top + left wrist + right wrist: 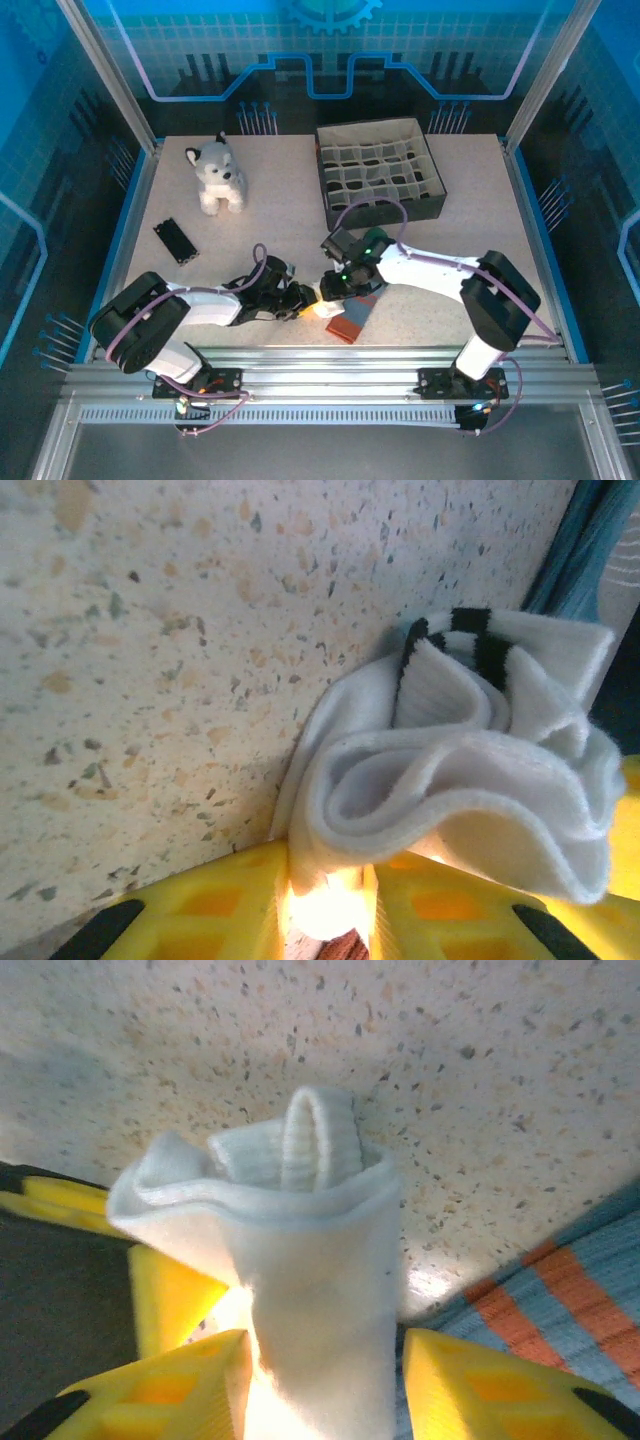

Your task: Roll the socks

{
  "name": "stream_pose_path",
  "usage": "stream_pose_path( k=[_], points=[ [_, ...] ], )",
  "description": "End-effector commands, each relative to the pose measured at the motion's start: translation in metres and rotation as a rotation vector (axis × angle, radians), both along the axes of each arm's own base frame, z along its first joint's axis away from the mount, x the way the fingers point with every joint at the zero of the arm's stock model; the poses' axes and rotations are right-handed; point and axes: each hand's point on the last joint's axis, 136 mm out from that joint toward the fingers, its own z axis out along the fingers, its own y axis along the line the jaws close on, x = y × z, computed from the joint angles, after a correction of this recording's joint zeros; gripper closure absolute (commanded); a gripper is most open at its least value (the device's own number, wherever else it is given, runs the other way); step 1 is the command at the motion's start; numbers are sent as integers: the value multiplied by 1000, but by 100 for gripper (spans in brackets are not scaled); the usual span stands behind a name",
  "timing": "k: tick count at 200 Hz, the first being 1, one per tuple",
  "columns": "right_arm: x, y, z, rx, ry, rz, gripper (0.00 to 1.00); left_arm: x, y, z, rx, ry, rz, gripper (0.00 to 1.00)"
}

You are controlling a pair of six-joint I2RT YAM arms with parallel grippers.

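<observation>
The white sock [324, 303] lies bunched near the table's front edge, between my two grippers. In the left wrist view its dark-striped cuff [470, 640] is folded over at the far end, and my left gripper [325, 905] is part open at a fold of the sock's near end. My left gripper [303, 300] meets my right gripper [335, 287] over the sock. In the right wrist view the rolled white sock [300, 1260] stands between the jaws of my right gripper [325, 1395], which is open, with a gap on the right side. The grey-blue sock [580, 1295] with orange-red stripes lies flat beside it [353, 318].
A grey-white plush husky [218, 176] sits at the back left. A dark box with several compartments [436, 190] stands at the back right. A small black block [175, 240] lies at the left. The table's front rail [320, 360] runs just in front of the socks.
</observation>
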Motion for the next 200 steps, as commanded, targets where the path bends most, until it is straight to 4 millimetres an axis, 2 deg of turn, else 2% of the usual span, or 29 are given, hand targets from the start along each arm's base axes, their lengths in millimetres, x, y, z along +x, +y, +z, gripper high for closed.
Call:
stream_pose_path(
  k=[1, 21, 68, 120, 154, 179, 200],
  points=[
    [3, 5, 18, 120, 19, -16, 53, -11, 19, -22, 146, 35, -24, 76],
    [5, 2, 13, 129, 50, -11, 51, -10, 20, -20, 168, 21, -42, 76],
    [1, 14, -13, 121, 131, 14, 52, -4, 13, -15, 148, -25, -74, 77],
    [-20, 11, -35, 36, 174, 49, 54, 0, 11, -10, 116, -47, -65, 74],
    [-32, 10, -51, 2, 223, 65, 67, 4, 10, -4, 13, -60, -22, 65],
    [-32, 12, -55, 6, 223, 70, 75, 4, 9, -1, -34, -72, -32, 57],
    [-31, 16, -56, 23, 221, 83, 84, 2, 5, -3, -58, -49, -65, 55]
  ],
)
